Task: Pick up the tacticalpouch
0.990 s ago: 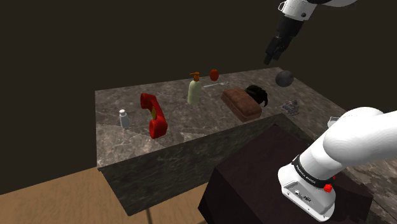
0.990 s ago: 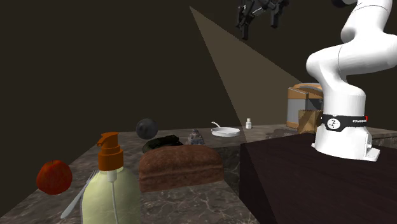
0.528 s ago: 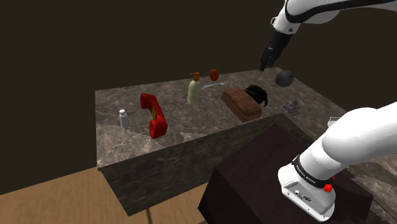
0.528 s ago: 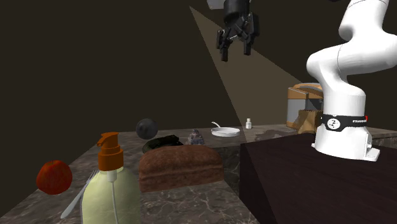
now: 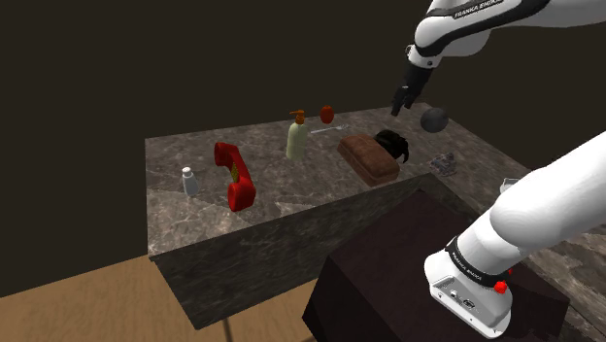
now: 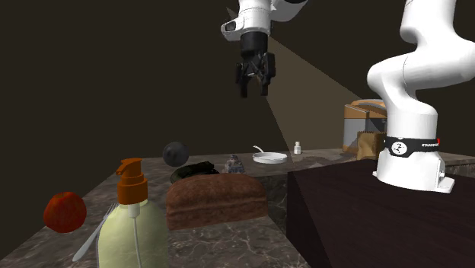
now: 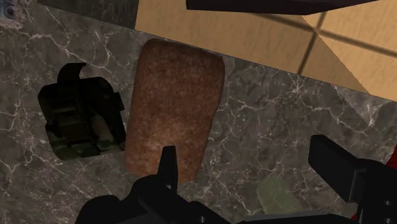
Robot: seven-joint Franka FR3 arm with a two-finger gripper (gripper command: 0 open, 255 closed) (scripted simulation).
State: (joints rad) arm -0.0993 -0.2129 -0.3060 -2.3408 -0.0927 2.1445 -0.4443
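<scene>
The tactical pouch (image 5: 393,144) is a dark black-olive bundle on the marble table (image 5: 194,209), lying beside a brown loaf (image 5: 369,157). In the second exterior view the pouch (image 6: 196,170) lies just behind the loaf (image 6: 217,199). My gripper (image 5: 402,100) hangs open, high above the pouch and loaf, fingers pointing down (image 6: 253,85). Seen from the wrist, the pouch (image 7: 79,119) lies off to one side of the gripper (image 7: 251,168), and the loaf (image 7: 172,108) is under one fingertip. Nothing is between the fingers.
A dark ball (image 5: 433,119), a soap bottle (image 5: 296,138), a red apple (image 5: 327,113), a red telephone handset (image 5: 233,175) and a small shaker (image 5: 188,181) stand on the table. A white dish (image 6: 269,158) sits farther back. The dark stand (image 5: 427,282) borders the table.
The gripper has come down and moved toward the shoulder view's left, from nearer my base to above the pouch and loaf. The things on the table have not moved.
</scene>
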